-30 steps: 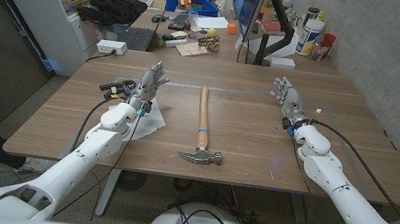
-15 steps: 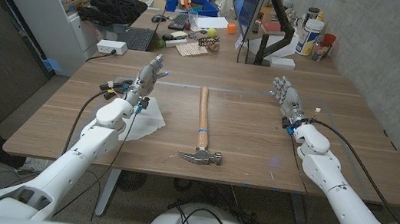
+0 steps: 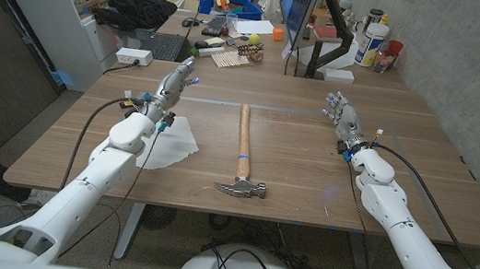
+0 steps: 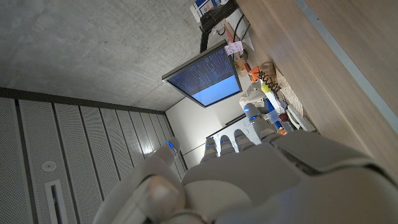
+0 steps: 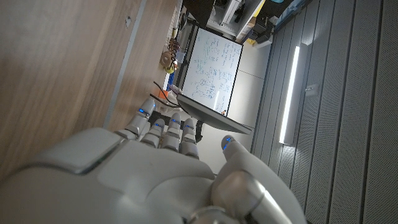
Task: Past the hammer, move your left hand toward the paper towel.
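wooden table [image 3: 418, 191], one hammer [image 3: 242, 153], one paper towel [image 3: 174, 144], left robot hand [image 3: 175, 82] and right robot hand [image 3: 340, 112] both released

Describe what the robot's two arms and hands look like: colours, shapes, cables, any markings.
Both arms are glossy white with smooth, rounded shells that widen at the joints. A black cable runs loose along each forearm to the wrist. The left hand and the right hand are grey-silver with segmented metal fingers; small blue lights dot the fingertips. The backs of the hands are pale, smooth plates, seen in the wrist views.
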